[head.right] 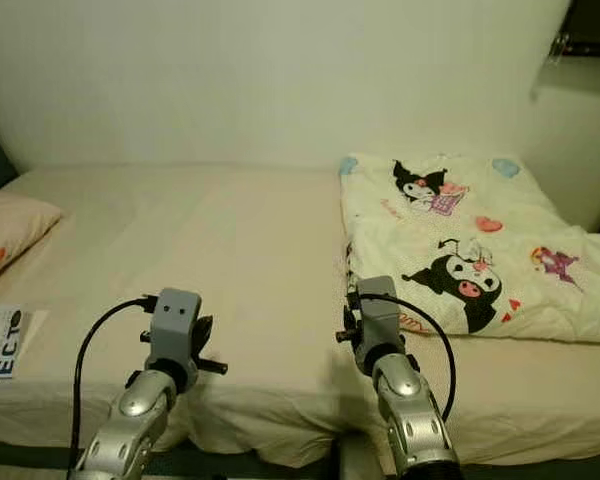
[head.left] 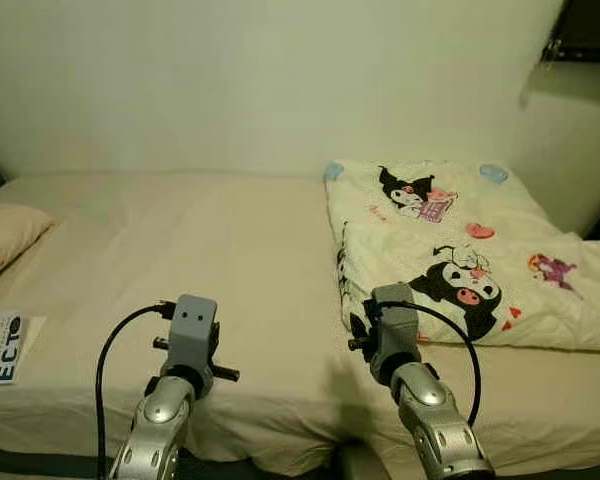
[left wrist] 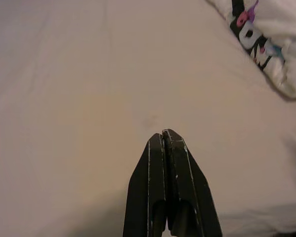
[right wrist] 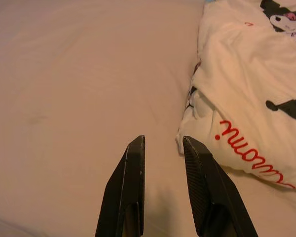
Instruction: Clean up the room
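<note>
Starting at the bed's left edge, a book or magazine (head.left: 0, 348) is seen lying flat near the front left corner, with a pillow (head.left: 8, 237) behind it against the same edge. The bed (head.left: 180, 250) is otherwise bare sheet across its middle. The left gripper (left wrist: 164, 140) is held well above the sheet near the front edge, its two fingers pressed together and nothing held. Further right, the right gripper (right wrist: 164, 148) is poised above the sheet with its fingers parted a little and nothing between them; its tips are aimed at the near left corner of the folded quilt (head.left: 450, 250). The quilt, printed with cartoon figures, lies along the right side of the bed, reaching toward the back edge.

The step in hand is judged to be the approach to the quilt. For the next move, the right gripper would need to be advanced until the quilt's corner fold sits between the fingers, which would then be closed.
</note>
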`<state>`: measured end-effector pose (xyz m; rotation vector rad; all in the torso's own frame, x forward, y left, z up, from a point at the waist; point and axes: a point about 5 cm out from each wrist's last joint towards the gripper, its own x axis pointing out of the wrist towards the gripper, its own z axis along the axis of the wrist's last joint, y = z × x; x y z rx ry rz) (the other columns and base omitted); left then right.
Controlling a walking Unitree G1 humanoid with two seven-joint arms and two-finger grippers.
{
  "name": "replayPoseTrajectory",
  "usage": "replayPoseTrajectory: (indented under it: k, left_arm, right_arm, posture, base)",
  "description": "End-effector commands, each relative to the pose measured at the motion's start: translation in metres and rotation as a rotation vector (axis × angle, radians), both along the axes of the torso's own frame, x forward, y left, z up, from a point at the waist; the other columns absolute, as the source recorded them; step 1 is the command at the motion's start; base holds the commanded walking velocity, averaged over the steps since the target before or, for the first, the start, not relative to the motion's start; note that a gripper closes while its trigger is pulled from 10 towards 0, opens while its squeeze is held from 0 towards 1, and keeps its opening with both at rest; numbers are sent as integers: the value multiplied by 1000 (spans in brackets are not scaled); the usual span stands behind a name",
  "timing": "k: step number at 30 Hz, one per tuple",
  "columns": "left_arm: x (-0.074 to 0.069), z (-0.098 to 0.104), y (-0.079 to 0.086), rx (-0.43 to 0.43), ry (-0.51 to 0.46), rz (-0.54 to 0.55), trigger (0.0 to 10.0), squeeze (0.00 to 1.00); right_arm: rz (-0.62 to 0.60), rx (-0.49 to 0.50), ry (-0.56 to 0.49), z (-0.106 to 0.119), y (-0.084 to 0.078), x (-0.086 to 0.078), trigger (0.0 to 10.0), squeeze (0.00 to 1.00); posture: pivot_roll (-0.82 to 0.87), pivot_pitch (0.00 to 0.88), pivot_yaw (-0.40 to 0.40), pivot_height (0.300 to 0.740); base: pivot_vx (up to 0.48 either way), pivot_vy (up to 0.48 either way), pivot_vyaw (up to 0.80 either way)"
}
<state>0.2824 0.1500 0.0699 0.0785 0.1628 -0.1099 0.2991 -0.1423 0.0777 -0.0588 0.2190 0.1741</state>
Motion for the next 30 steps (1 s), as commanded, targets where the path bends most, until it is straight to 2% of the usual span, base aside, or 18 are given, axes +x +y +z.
replayPoseTrajectory:
  k: [1,10,15,30]
  left_arm:
    - [0,3,2,26,-5,-17,10000,0]
    - [-2,3,2,39,3,-41,10000,0]
    - [-3,2,2,39,7,-45,10000,0]
    - [-5,1,2,35,12,-48,10000,0]
  right_arm:
    - [-8,26,3,1,1,-1,10000,0]
    - [-20,40,20,-3,2,-7,10000,0]
    - [-21,41,25,-4,2,-9,10000,0]
    - [-12,43,35,-5,5,-11,10000,0]
  posture:
    - [-86,78,13,614]
    - [-82,90,24,614]
    - [-82,85,22,589]
    - [-77,81,16,589]
  base:
    - [0,0,0]
    - [0,0,0]
    - [0,0,0]
    - [0,0,0]
